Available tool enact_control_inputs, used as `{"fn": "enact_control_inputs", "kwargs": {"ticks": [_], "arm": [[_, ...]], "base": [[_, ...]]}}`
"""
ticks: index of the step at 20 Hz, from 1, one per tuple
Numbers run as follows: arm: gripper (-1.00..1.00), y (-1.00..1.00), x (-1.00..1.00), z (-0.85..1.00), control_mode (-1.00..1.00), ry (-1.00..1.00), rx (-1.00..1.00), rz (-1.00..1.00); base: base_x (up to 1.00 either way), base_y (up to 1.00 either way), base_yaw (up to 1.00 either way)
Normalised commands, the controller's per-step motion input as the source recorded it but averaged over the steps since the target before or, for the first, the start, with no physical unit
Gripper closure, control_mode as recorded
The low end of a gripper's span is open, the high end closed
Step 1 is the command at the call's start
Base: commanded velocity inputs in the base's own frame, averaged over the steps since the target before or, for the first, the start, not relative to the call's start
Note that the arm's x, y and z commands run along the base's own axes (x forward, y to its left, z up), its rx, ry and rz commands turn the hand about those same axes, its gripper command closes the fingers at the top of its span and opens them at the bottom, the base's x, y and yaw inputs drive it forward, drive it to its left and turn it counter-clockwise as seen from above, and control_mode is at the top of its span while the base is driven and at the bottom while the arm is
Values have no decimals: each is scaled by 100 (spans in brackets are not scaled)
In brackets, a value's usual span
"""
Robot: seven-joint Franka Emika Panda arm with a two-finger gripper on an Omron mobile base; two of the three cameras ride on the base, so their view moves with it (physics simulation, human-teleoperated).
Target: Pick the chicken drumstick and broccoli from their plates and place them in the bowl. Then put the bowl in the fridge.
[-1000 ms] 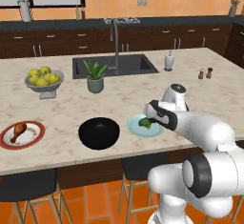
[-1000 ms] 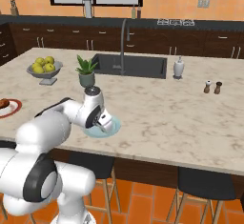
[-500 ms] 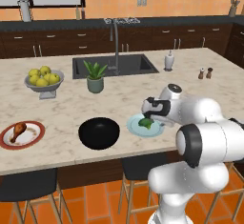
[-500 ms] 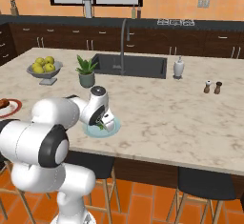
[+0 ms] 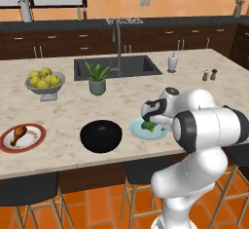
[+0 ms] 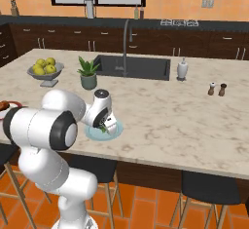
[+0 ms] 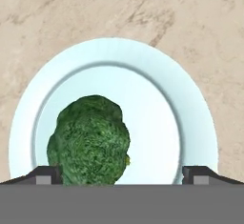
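Note:
The broccoli [image 7: 89, 144] lies on the pale blue-green plate [image 7: 114, 46], toward its left side in the hand view. My gripper [image 7: 121, 175] hangs open just above it, with one fingertip at each side and nothing held. From the base, the gripper [image 5: 151, 118] sits low over the plate [image 5: 160, 134] near the counter's front edge. The black bowl [image 5: 100, 135] stands just left of that plate. Farther left, the chicken drumstick [image 5: 18, 131] rests on the red-rimmed plate [image 5: 34, 143]. The fridge is out of view.
A grey footed fruit bowl [image 5: 44, 82] and a potted plant [image 5: 97, 78] stand behind the bowl. The sink [image 5: 116, 67] with its faucet is at the back. A soap dispenser [image 5: 172, 62] and two shakers [image 5: 209, 74] stand at the right. Stools sit below the counter's front edge.
The hand has come down and shifted left over the broccoli's plate, and the arm's elbow has swung forward. The jaws have stayed open. Nothing on the counter has moved.

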Motion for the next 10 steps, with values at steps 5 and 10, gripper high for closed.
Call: {"fn": "enact_control_inputs", "kwargs": {"ticks": [5, 10], "arm": [[-100, 2, 1, -11, -100, 0, 0, -5], [-100, 12, 16, -5, -100, 0, 0, -5]], "base": [[0, 0, 0], [0, 0, 0]]}}
